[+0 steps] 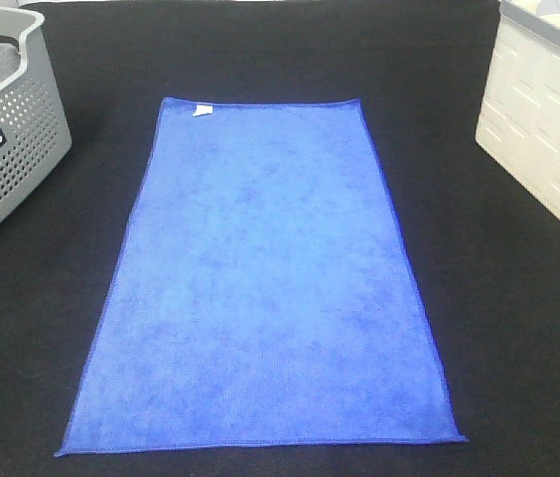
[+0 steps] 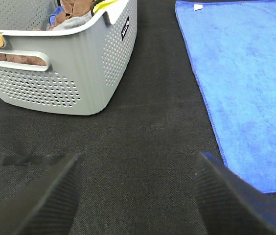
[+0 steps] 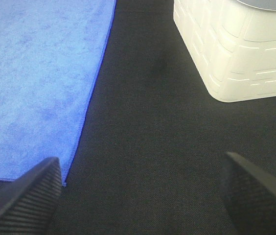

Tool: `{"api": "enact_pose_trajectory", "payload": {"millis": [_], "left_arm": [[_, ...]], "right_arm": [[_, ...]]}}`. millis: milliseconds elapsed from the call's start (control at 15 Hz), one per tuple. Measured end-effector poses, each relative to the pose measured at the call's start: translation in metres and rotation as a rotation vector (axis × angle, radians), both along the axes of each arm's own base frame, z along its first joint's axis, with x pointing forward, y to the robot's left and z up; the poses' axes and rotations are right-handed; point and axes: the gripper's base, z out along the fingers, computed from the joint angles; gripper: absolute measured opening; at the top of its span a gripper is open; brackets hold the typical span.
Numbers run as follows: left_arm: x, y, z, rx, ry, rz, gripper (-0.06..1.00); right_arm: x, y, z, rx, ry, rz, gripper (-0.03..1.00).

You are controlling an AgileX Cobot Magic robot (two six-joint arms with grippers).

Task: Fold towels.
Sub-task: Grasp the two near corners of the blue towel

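Left gripper (image 2: 138, 161) fingers (image 2: 45, 196) sat closest in the left wrist view, spread wide apart with nothing between them and black mat (image 2: 138, 127) beneath. Right gripper (image 3: 142, 159) was the same: fingers (image 3: 25, 196) well apart, empty, mat beneath, one finger near the towel's corner. Blue towel (image 1: 260, 278) lay flat and unfolded in the middle of the mat, a single layer, long side running away from the exterior camera. Small white tag (image 1: 201, 109) was at its far edge, near the left corner. Gray perforated basket (image 1: 12, 149) stood far left, apart from the towel, with cloth inside. White bin (image 1: 548, 129) stood far right, also apart from the towel.
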Motion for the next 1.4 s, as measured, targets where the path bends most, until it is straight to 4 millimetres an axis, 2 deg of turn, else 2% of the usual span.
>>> {"api": "enact_pose_trajectory", "payload": {"millis": [1400], "left_arm": [[0.0, 0.0, 0.0, 0.0, 0.0, 0.0, 0.63]], "right_arm": [[0.0, 0.0, 0.0, 0.0, 0.0, 0.0, 0.82]]}}
